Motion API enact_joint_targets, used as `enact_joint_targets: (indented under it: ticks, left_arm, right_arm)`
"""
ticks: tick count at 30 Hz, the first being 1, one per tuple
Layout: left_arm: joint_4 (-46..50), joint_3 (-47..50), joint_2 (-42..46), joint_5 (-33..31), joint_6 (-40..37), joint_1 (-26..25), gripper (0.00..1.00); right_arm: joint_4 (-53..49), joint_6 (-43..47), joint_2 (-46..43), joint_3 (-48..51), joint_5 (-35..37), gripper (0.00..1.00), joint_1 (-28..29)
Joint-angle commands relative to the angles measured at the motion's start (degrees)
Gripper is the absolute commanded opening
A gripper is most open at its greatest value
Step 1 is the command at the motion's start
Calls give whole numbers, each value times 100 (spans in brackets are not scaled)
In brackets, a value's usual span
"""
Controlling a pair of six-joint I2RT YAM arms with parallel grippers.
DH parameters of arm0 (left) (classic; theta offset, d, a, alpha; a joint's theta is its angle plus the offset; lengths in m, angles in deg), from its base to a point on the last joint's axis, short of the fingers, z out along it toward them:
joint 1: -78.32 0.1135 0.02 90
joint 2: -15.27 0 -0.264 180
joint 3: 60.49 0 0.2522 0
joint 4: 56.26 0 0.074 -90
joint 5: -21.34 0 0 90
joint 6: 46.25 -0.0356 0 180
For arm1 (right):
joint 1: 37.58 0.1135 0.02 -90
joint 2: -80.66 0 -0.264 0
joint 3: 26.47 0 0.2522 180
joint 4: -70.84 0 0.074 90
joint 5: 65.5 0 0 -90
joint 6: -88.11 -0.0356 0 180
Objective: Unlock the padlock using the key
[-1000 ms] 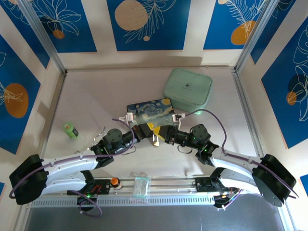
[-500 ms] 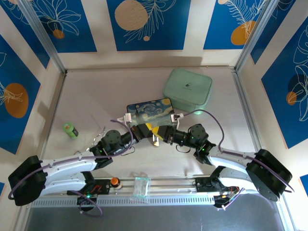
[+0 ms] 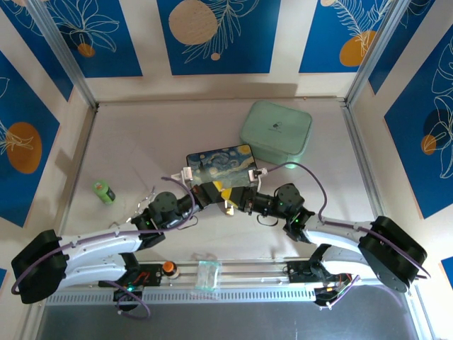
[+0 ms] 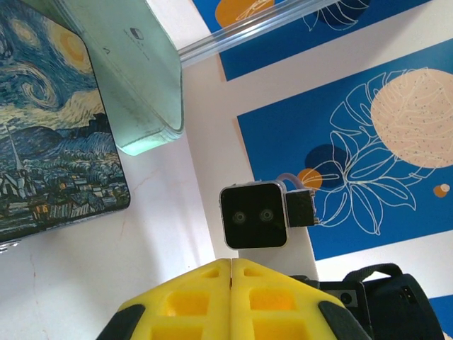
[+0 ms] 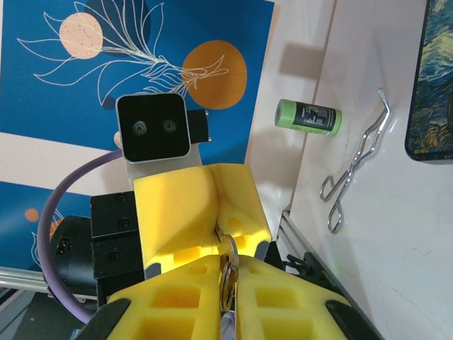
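As the right gripper (image 5: 229,263) pinches in, its yellow fingers (image 5: 283,301) stand all but together, and a small brass-gold piece with a rounded loop, the key with its ring, sits clamped in the slit between them. Nose to nose with it comes the left gripper (image 5: 216,225). Its own wrist camera shows its fingers (image 4: 191,301) pressed flat together, seam to seam. A pale metal sliver (image 5: 219,231) glints right at those tips, just above the key's ring. It's too small to say whether it is part of the key, or whether the left fingers grip it.

From above, both arms reach low and inward from the near edge, forearms angled towards each other. The two grippers meet tip to tip at mid-table, just in front of the near edge of the Starry Night painted box (image 3: 220,164).

A second ago the right jaws stood open around that spot; now they're closed. The right arm has slid in towards the centre, its elbow pulled leftward. The left arm has barely shifted.

Out to the left lie bent wire tongs (image 5: 354,170) and a green cylinder (image 5: 308,117). Beyond the box sits a mint-green case (image 3: 276,132).
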Motion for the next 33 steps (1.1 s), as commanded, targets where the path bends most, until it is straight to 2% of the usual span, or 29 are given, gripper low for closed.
enact_joint_targets:
  ticks: [1, 2, 13, 15, 18, 20, 21, 26, 29, 33]
  left_arm:
    - [-139, 78, 22, -74, -14, -53, 0]
    - [-128, 105, 37, -109, -2, -53, 0]
    - [-13, 220, 74, -323, 78, -48, 2]
    - [117, 255, 152, -447, 77, -44, 26]
    - [462, 234, 335, -572, -135, -44, 57]
    - [1051, 117, 532, -673, -294, -44, 72]
    - [1447, 22, 641, -736, -420, -44, 76]
    - [3221, -559, 833, -922, -1004, -44, 79]
    - [3315, -662, 666, -686, -1256, -52, 78]
    - [3542, -993, 59, -279, -1552, -121, 72]
  right_arm:
    - [198, -12, 45, -83, 183, 2, 45]
    - [197, -27, 37, -74, 201, 0, 45]
    - [115, 21, -12, -21, 199, 0, 44]
    - [-32, 85, -70, -13, 196, 0, 45]
    - [-341, 187, -264, 61, 295, 0, 45]
    - [-723, 286, -487, 93, 405, 0, 28]
    - [-1015, 339, -620, 92, 460, 0, 10]
    - [-3019, 682, -1270, -123, 649, 0, -155]
    - [-3562, 734, -1450, -62, 541, 0, -391]
    - [-4133, 698, -1524, 48, 224, 0, -803]
